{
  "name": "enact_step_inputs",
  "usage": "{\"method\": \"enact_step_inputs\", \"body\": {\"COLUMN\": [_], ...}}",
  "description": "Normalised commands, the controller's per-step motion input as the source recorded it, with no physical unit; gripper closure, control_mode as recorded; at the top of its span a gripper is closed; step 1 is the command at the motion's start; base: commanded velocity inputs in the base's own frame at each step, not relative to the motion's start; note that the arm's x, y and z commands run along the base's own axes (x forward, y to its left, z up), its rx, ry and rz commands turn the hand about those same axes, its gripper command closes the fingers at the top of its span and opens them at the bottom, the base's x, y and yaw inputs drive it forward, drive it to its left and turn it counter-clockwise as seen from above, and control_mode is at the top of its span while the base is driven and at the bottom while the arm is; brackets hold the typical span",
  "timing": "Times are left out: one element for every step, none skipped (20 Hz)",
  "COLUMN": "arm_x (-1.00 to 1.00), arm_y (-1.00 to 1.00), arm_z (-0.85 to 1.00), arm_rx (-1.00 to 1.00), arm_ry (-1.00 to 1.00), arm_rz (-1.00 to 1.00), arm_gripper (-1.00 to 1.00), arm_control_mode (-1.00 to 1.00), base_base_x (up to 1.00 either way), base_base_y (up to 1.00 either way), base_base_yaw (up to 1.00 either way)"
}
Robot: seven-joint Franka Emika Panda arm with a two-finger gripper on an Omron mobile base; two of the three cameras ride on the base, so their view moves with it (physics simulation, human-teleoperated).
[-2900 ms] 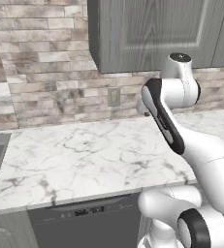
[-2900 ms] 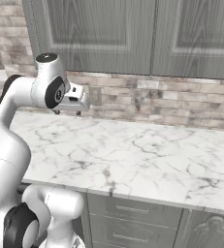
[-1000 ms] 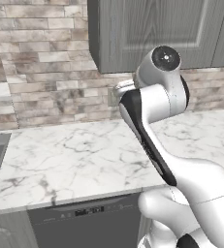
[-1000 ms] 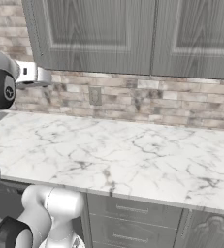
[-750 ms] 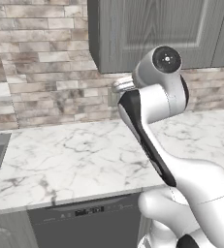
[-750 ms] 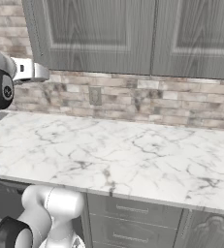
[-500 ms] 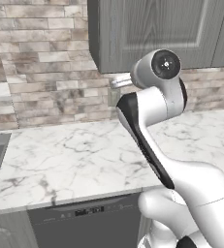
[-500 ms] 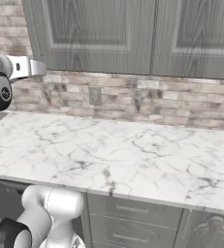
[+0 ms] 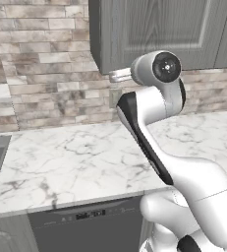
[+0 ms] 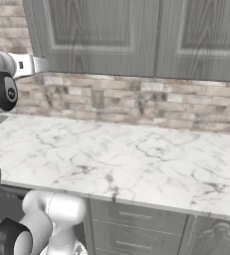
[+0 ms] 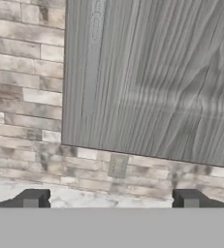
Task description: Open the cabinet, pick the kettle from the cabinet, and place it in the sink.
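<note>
Raised since the earlier frame toward the closed grey wood-grain wall cabinet [image 11: 152,77], with two-finger gripper [image 11: 110,198] released and empty, fingertips [image 11: 32,198] spread wide below its lower edge, above white marble counter [image 10: 136,159].

The cabinet [image 9: 159,29] is grey with a wood-grain pattern, and its doors carry recessed panels in the same grey. The wall [image 10: 151,102] under it is of brick in mixed beige, brown and grey tones, with a small grey outlet plate [image 11: 117,165]. The counter [image 10: 136,159] is white marble with thin grey veins (rather irregular ones). The dishwasher front [image 9: 85,229] below its near edge is dark grey.
</note>
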Motion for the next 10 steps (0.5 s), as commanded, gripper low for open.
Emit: {"method": "enact_step_inputs", "body": {"arm_x": [0.22, 0.23, 0.24, 0.27, 0.28, 0.27, 0.28, 0.27, 0.29, 0.31], "arm_y": [0.08, 0.08, 0.08, 0.1, 0.1, 0.13, 0.13, 0.11, 0.11, 0.1], "arm_z": [0.34, 0.34, 0.33, 0.31, 0.29, 0.24, 0.21, 0.2, 0.17, 0.16], "arm_rx": [0.08, 0.09, 0.09, 0.09, 0.09, 0.06, 0.03, 0.01, 0.01, 0.02], "arm_ry": [0.01, 0.02, 0.03, 0.05, 0.06, 0.04, 0.0, 0.0, 0.0, 0.0], "arm_rz": [0.0, 0.0, 0.0, 0.0, 0.0, 0.0, 0.0, 0.0, 0.0, 0.0], "arm_gripper": [-1.0, -1.0, -1.0, -1.0, -1.0, -1.0, -1.0, -1.0, -1.0, -1.0], "arm_control_mode": [-1.0, -1.0, -1.0, -1.0, -1.0, -1.0, -1.0, -1.0, -1.0, -1.0], "base_base_x": [0.0, 0.0, 0.0, 0.0, 0.0, 0.0, 0.0, 0.0, 0.0, 0.0], "base_base_y": [0.0, 0.0, 0.0, 0.0, 0.0, 0.0, 0.0, 0.0, 0.0, 0.0], "base_base_yaw": [0.0, 0.0, 0.0, 0.0, 0.0, 0.0, 0.0, 0.0, 0.0, 0.0]}}
